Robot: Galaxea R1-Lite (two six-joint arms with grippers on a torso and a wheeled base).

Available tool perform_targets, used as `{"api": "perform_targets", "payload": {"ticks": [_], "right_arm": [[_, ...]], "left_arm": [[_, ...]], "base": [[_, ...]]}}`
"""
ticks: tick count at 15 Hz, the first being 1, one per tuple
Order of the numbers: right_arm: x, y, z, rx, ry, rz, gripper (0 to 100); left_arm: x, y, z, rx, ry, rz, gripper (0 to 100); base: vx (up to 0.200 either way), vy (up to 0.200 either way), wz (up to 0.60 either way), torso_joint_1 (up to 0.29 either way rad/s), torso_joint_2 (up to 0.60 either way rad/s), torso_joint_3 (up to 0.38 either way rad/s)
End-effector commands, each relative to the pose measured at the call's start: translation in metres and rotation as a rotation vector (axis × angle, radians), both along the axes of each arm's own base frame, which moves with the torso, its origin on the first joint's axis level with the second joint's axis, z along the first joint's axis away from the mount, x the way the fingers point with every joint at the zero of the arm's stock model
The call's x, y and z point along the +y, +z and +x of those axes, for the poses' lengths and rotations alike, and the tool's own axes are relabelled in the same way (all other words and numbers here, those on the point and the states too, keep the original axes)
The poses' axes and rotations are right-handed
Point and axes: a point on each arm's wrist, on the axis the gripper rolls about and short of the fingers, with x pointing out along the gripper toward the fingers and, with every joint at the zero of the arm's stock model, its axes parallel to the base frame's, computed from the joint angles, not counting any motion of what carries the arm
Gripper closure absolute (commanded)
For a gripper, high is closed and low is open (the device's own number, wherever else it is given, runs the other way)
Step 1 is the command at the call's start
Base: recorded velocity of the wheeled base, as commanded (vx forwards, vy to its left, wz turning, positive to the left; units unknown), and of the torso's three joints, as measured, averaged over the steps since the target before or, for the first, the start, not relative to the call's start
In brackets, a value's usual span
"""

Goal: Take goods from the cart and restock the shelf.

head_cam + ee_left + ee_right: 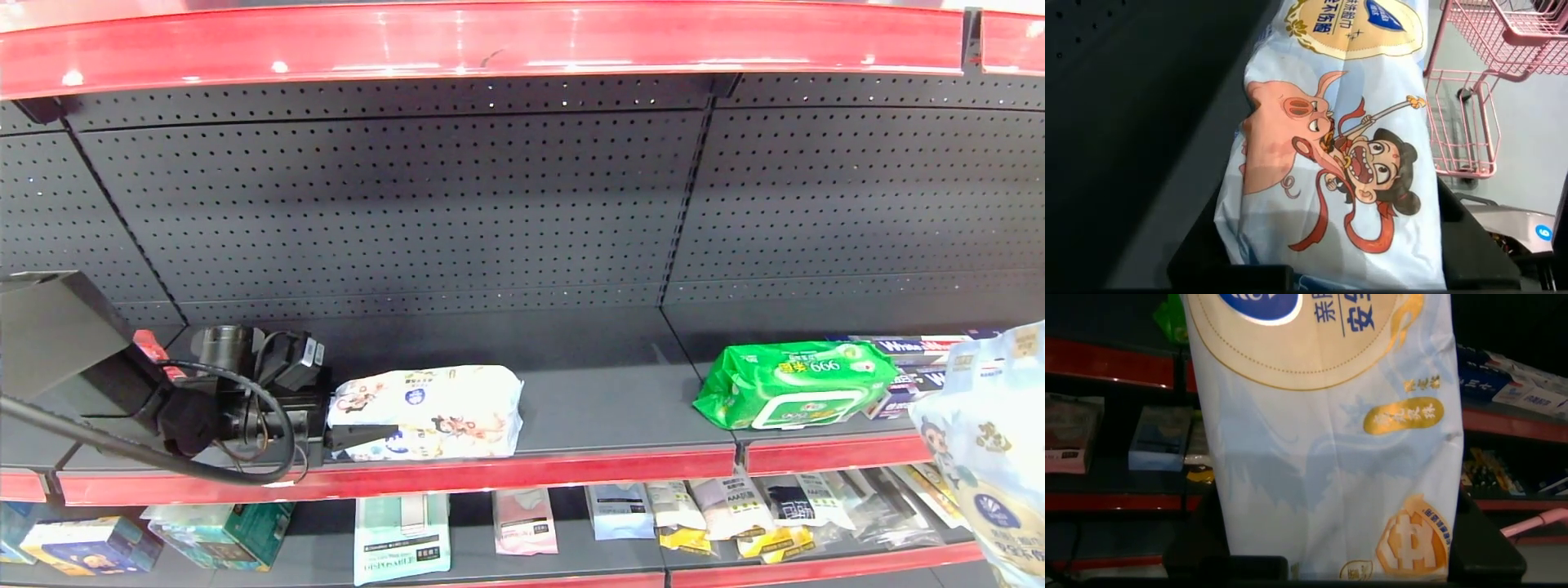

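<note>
A white pack with cartoon figures (445, 408) lies on the dark shelf board (604, 392) near its front left. My left gripper (353, 425) is at the pack's left end, and in the left wrist view its fingers (1474, 241) press the pack (1331, 163) on both sides, shut on it. A second white and blue pack (992, 457) hangs at the far right, in front of the shelf. My right gripper (1331, 539) is shut on that pack (1323, 441), one finger (1196, 535) on each side.
A green wipes pack (796, 384) and flat boxes (927, 359) lie on the same shelf at the right, with bare board between them and the cartoon pack. Small goods (702, 510) fill the lower shelf. A pink cart (1470, 122) stands in front of the shelf.
</note>
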Motion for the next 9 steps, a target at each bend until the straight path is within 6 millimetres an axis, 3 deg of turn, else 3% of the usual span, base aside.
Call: {"api": "perform_targets", "payload": {"ticks": [1,9], "right_arm": [[0.0000,0.0000,0.0000,-0.001,0.000,0.000,100],[0.0000,0.0000,-0.0003,-0.003,-0.003,-0.002,100]], "left_arm": [[0.0052,-0.0025,-0.0034,0.007,0.011,0.002,100],[0.0046,-0.0028,-0.0082,0.017,-0.016,-0.028,100]], "base": [[0.000,0.000,0.00,0.000,0.00,0.000],[0.000,0.000,0.00,0.000,0.00,0.000]]}}
